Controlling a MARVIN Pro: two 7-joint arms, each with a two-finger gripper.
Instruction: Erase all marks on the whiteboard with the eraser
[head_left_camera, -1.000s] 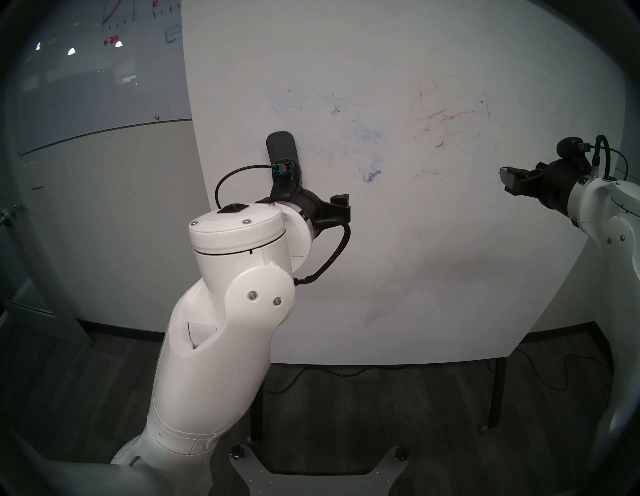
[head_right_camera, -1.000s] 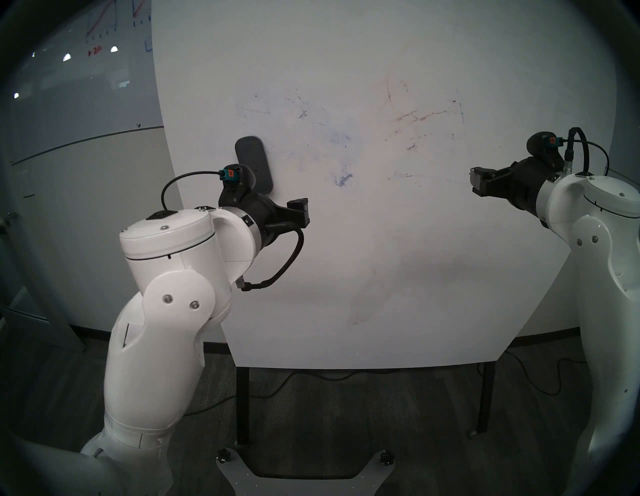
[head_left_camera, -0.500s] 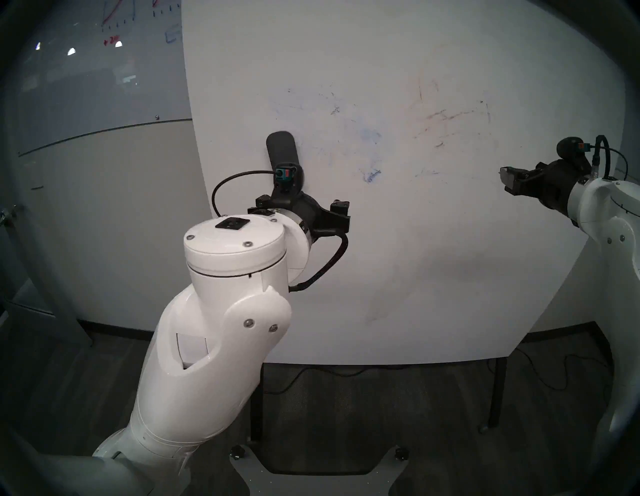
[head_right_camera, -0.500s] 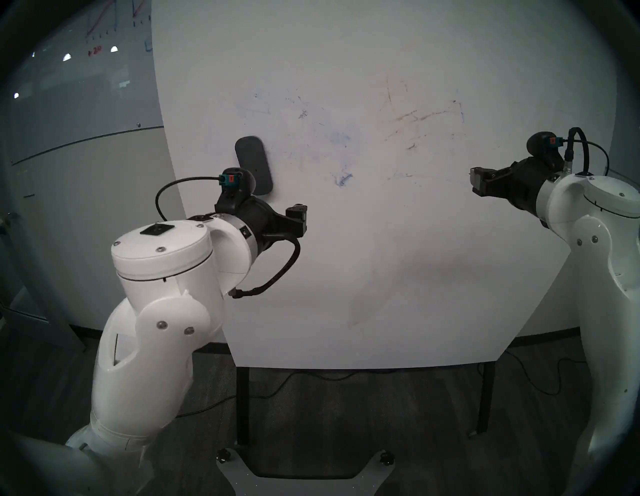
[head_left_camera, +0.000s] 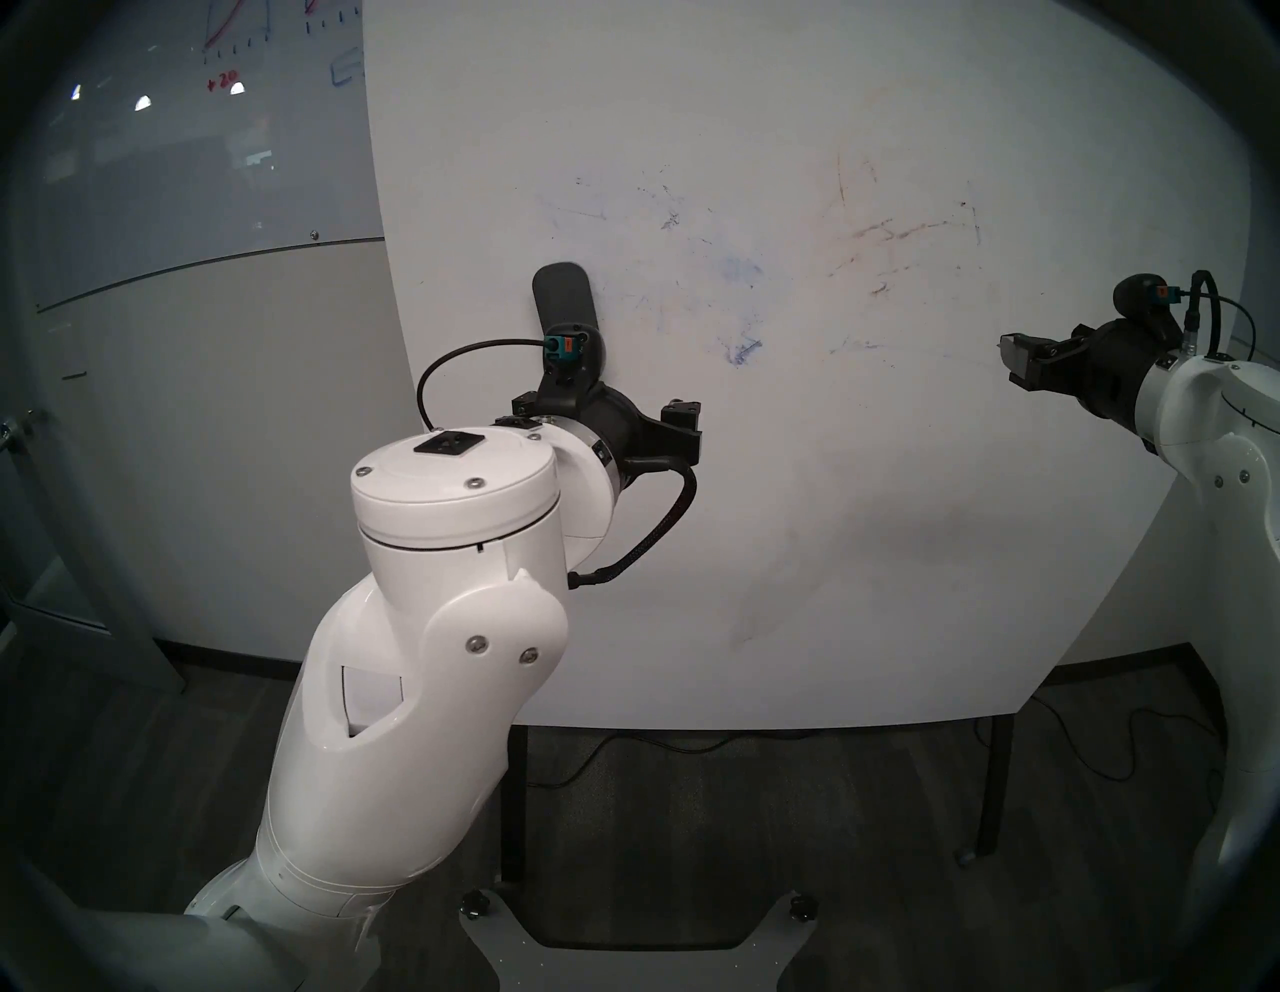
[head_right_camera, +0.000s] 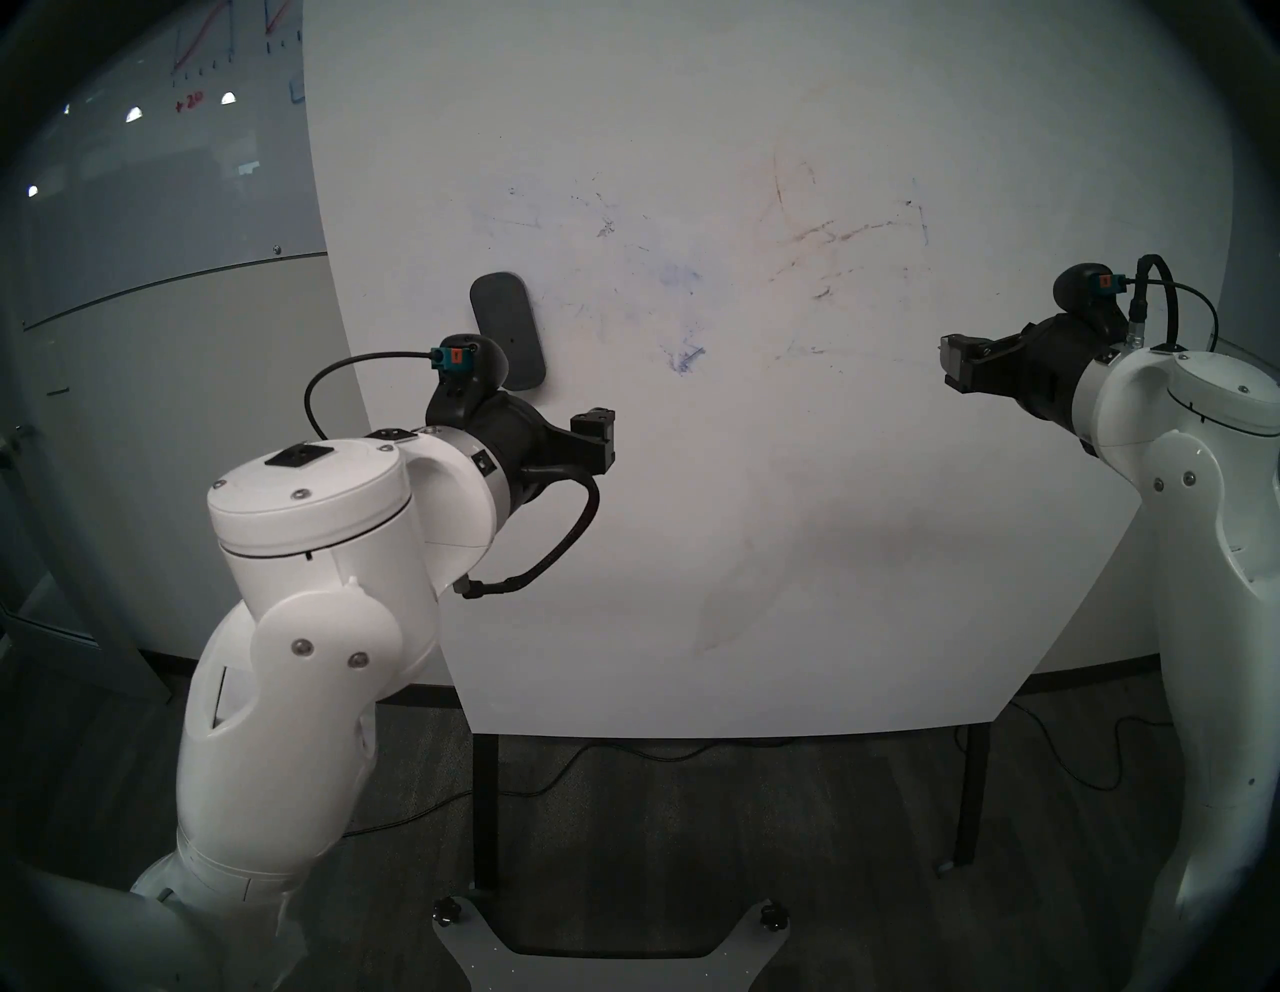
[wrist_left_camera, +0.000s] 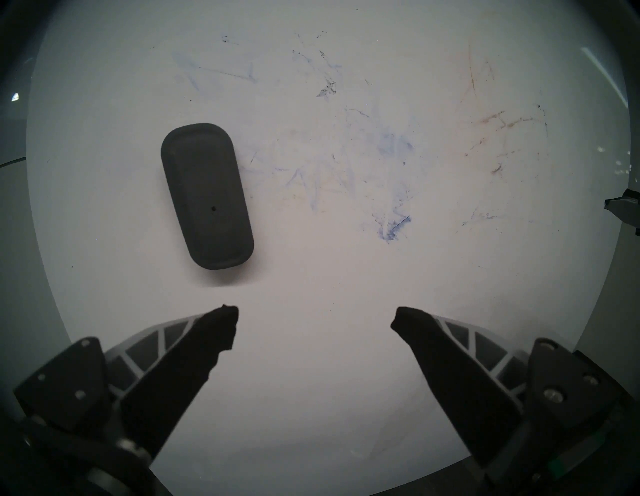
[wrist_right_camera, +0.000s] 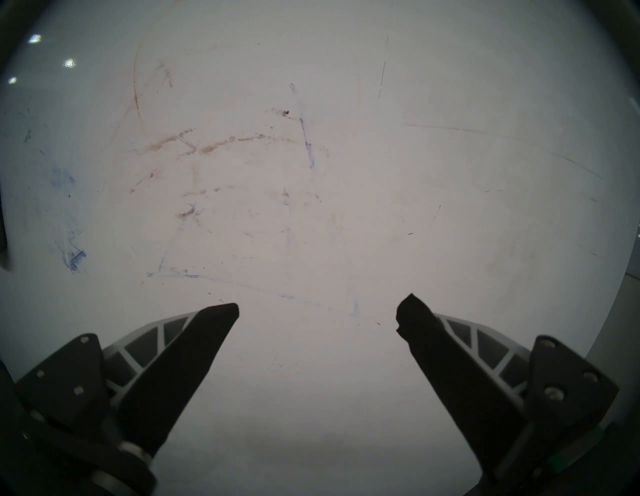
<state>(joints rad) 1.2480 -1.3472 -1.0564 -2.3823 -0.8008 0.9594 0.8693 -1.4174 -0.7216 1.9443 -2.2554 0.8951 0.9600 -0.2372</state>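
Observation:
The whiteboard (head_left_camera: 866, 485) stands upright in front of me. The dark grey eraser (head_left_camera: 562, 294) clings to it left of centre, tilted; it also shows in the left wrist view (wrist_left_camera: 206, 195). The marks are faint blue smears and a darker blue smudge (head_left_camera: 742, 352) (wrist_left_camera: 393, 232), with brownish streaks (head_left_camera: 893, 235) (wrist_right_camera: 207, 147) further right. No whole circle with rays shows. My left gripper (wrist_left_camera: 314, 318) is open and empty, just below and right of the eraser, not touching it. My right gripper (wrist_right_camera: 317, 311) is open and empty at the board's right side (head_left_camera: 1015, 357).
A glossy grey glass board (head_left_camera: 208, 138) with red and blue graph scribbles hangs at the back left. The whiteboard's black stand legs (head_left_camera: 990, 783) and floor cables (head_left_camera: 1108, 748) lie below. My base plate (head_left_camera: 637, 928) is at the bottom centre.
My left arm's elbow and forearm have swung down and to the left, and the wrist has dropped slightly. The eraser and the right arm have not moved.

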